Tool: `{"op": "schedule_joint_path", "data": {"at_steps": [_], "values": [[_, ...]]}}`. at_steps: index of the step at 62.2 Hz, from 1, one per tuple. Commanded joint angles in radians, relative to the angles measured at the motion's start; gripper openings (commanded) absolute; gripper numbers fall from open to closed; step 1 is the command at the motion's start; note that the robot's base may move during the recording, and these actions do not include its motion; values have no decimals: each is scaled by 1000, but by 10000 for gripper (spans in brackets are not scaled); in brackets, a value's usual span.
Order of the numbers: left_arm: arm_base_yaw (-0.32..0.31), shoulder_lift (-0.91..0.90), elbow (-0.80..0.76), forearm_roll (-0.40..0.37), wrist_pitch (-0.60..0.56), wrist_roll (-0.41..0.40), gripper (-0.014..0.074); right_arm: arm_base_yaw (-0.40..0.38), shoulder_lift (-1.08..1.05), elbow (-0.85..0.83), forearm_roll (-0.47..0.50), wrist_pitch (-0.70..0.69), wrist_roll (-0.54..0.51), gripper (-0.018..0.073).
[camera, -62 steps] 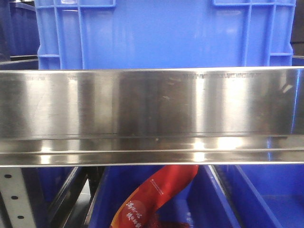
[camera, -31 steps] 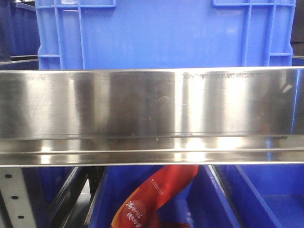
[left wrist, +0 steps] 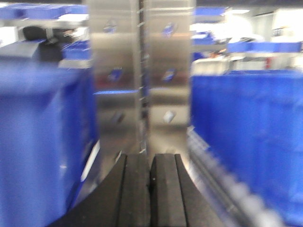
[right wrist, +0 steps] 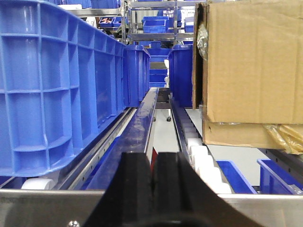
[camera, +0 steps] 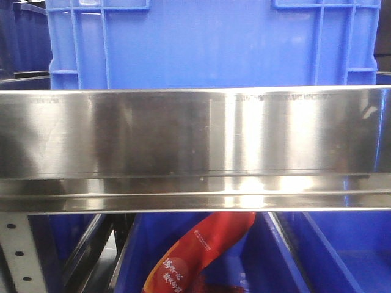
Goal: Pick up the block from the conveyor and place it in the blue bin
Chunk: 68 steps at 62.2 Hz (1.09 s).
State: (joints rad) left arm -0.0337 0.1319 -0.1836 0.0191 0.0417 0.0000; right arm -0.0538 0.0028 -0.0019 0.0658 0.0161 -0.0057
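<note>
The front view shows a steel rail (camera: 195, 149) across a blue crate (camera: 211, 43), with a red bag (camera: 201, 256) below. In the left wrist view, the left gripper (left wrist: 150, 182) is pressed closed, empty, before a blurred steel post (left wrist: 142, 75). In the right wrist view, the right gripper (right wrist: 152, 182) is closed, empty; a blue bin (right wrist: 57, 85) stands left of the jaws, a cardboard box (right wrist: 253, 71) right. The block appears in no view; conveyor rollers show in the right wrist view.

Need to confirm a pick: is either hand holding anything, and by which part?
Nothing held: left hand and right hand are both shut, pads together, empty.

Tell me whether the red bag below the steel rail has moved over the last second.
No. The red bag sits in the same spot under the steel rail.
</note>
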Motion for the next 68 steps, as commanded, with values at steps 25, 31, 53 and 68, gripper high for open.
{"op": "schedule_joint_path", "data": {"at_steps": [25, 31, 53, 68], "values": [[47, -132, 184, 3, -42, -31, -111, -4, -3, 2, 0, -24, -3, -162], [47, -132, 184, 3, -73, -31, -111, -4, -3, 2, 0, -24, -3, -162], [47, -132, 184, 3, -82, -31, -111, -4, -3, 2, 0, -24, -3, -162], [47, -132, 184, 3, -82, -31, -111, -4, -3, 2, 0, -24, -3, -162]]}}
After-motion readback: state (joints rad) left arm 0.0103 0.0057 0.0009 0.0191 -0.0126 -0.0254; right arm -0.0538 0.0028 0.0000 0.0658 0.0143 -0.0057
